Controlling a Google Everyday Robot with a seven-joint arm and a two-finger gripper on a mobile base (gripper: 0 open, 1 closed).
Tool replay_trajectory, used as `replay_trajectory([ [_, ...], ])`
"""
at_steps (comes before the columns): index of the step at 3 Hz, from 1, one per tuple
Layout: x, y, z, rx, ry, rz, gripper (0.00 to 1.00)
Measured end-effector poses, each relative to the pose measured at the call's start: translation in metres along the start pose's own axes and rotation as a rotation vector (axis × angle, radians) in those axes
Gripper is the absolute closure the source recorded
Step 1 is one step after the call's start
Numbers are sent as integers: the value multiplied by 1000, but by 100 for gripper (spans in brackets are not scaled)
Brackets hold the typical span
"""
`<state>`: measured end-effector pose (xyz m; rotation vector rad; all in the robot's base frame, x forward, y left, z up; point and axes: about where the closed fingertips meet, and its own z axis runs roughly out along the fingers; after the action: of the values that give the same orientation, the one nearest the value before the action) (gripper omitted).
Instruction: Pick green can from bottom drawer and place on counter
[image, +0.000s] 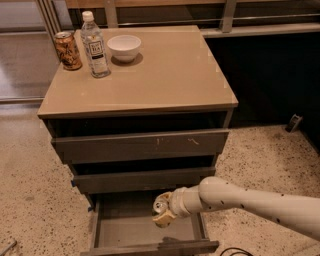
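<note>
Green can (161, 204), mostly just its silver top showing, is over the open bottom drawer (125, 231) around its middle. The gripper (163, 213) fingers (163, 220) are clamped on it. The arm (250, 202) comes in low from the right, just under the middle drawer front (145, 179). Up on the bench (170, 75), the bottle (95, 45), bowl (124, 47) and brown can (67, 50) huddle back-left.

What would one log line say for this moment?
gripper: over open bottom dark grey-brown drawer | small green metal can: at gripper, silver top showing | tan glossy counter: can not yet there
</note>
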<state>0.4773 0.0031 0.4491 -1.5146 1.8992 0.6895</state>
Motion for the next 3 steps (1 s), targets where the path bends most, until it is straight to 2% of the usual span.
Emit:
replay_trajectory([
  [1, -9, -15, -15, 41, 13, -37, 100],
  [2, -12, -15, -16, 37, 10, -32, 100],
  [3, -46, -25, -44, 29, -10, -4, 100],
])
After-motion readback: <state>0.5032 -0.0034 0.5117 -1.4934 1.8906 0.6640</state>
